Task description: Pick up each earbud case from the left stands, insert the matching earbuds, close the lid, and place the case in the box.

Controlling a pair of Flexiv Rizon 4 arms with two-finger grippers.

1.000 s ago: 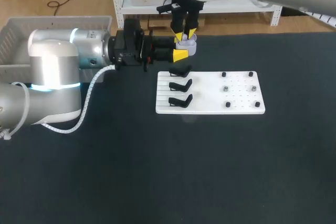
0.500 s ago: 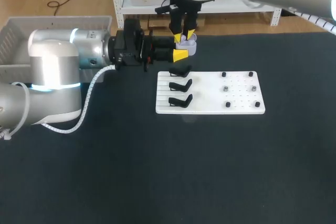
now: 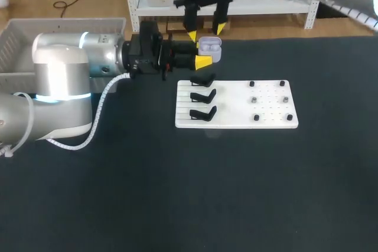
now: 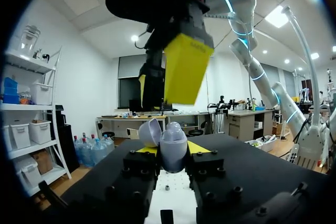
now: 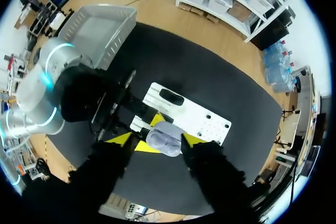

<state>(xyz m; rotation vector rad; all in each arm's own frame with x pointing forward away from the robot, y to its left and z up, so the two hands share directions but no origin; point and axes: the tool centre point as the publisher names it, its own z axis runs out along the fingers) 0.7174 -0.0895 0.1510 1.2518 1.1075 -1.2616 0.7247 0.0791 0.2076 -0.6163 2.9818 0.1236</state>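
My left gripper [image 3: 204,55] is shut on a lavender earbud case [image 3: 210,49] and holds it just beyond the far edge of the white stand board [image 3: 269,107]. The case's lid is open. In the left wrist view the case [image 4: 172,148] sits between my left gripper's [image 4: 172,156] yellow tips, with its lid [image 4: 149,132] tipped to one side. My right gripper [image 3: 205,32] hangs open right above the case, touching nothing. In the right wrist view the case [image 5: 165,138] lies below the spread tips of my right gripper [image 5: 158,140].
Three black stands [image 3: 203,95] line the board's left side, all bare. Small black pegs [image 3: 269,100] dot its right side. A grey box [image 3: 18,42] stands at the table's far left, behind my left arm. Dark mat surrounds the board.
My right gripper's fingers, which were closed down at the case, have spread apart and lifted a little above it. The left arm and the case have stayed in place.
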